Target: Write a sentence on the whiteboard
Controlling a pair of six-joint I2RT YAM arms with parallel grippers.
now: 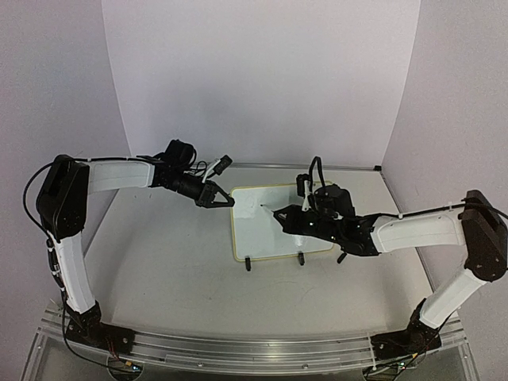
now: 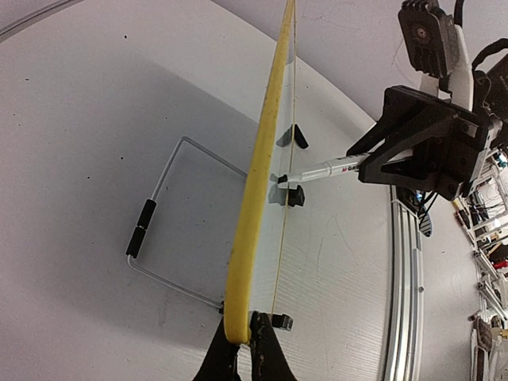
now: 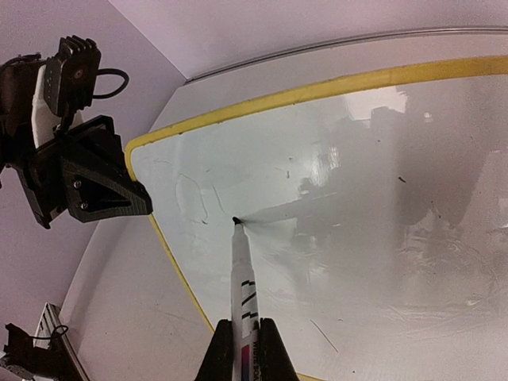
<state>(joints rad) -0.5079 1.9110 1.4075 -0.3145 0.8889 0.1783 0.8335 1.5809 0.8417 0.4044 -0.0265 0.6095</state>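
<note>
Whiteboard (image 1: pixel 274 234) propped mid counter (image 1: pixel 159 270) between both arms; right end effector (image 3: pixel 242 353) pinches a marker (image 3: pixel 240 274), tip touching the board's upper-left area, open surface lying rightward; left end effector (image 2: pixel 242 349) clamps the yellow left rim.

Count, top view as the clock face:
- Arms: 2. My left arm (image 1: pixel 119 175) at 9 o'clock, my right arm (image 1: pixel 421 230) at 3 o'clock.
- Finger pairs: 2, one per arm. Left fingers (image 1: pixel 225 198), right fingers (image 1: pixel 281 215).
- Whiteboard (image 1: pixel 274 238): 1, mid-surface.
- Surface (image 1: pixel 159 270): 1.
- Clip feet (image 1: pixel 248 264): 2, black, both on the board's 6 o'clock edge.
- Marker (image 3: pixel 242 278): 1.
- Wire stand (image 2: pixel 171 230): 1, seen only from my left wrist.
- Rails (image 1: pixel 254 345): 2, a thick one along 6 o'clock, a thin one along 12 o'clock.
- Strokes (image 3: pixel 193 198) on the board: faint, too thin to count.
</note>
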